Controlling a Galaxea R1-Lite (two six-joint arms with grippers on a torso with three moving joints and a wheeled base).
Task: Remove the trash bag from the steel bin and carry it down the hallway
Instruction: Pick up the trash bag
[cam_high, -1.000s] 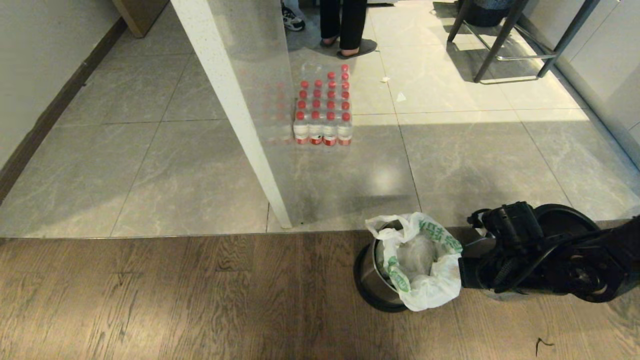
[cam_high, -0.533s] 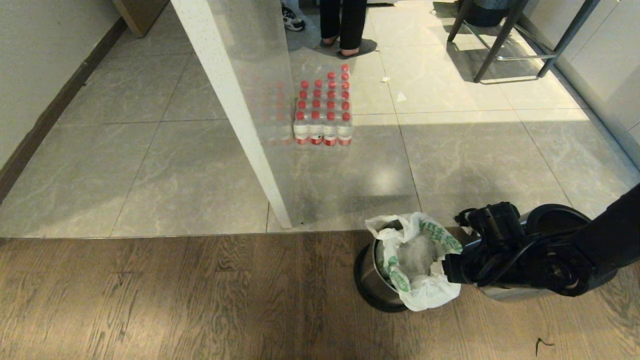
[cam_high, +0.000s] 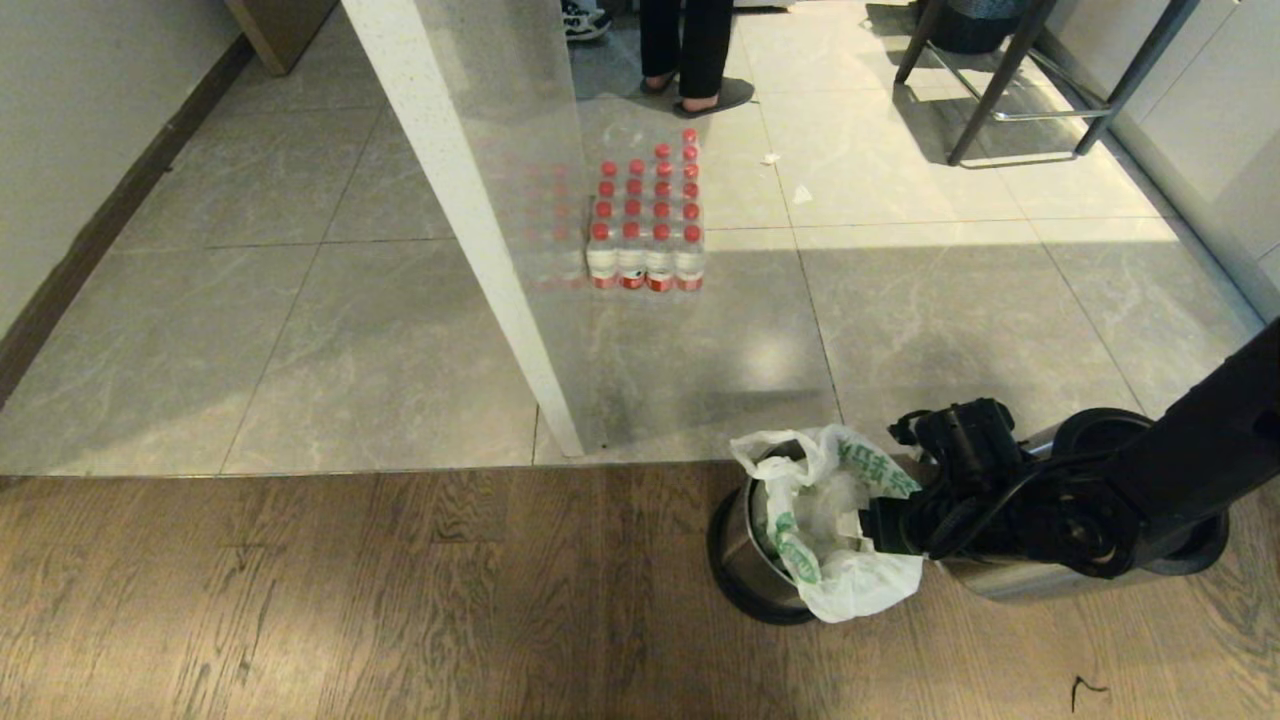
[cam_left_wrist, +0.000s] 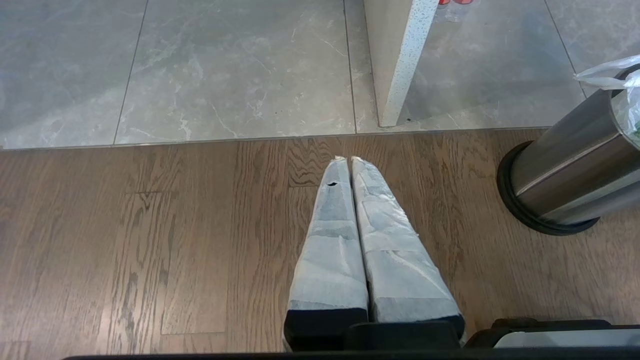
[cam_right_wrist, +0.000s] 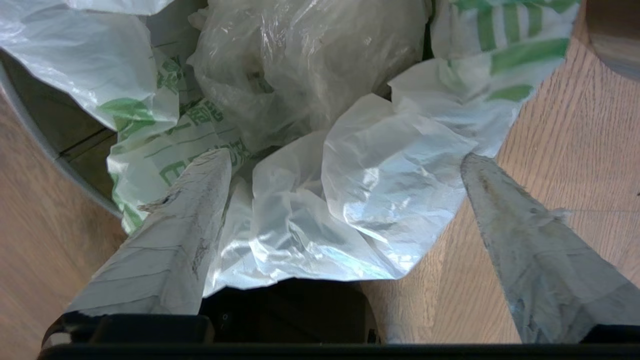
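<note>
The steel bin stands on the wood floor at the edge of the hallway's grey tiles. The white trash bag with green print lines it and drapes over its rim. My right gripper reaches in from the right, at the bag's draped edge. In the right wrist view this gripper is open wide, and a fold of the trash bag lies between its fingers, ungripped. My left gripper hangs shut over the wood floor, left of the bin.
A white partition stands just beyond the bin. A pack of red-capped water bottles sits on the tiles behind it. A person's legs and stool legs are farther back. A second black-rimmed round object lies behind my right arm.
My right gripper has moved left from beside the bin onto the bag's draped edge. The bag and bin have not shifted.
</note>
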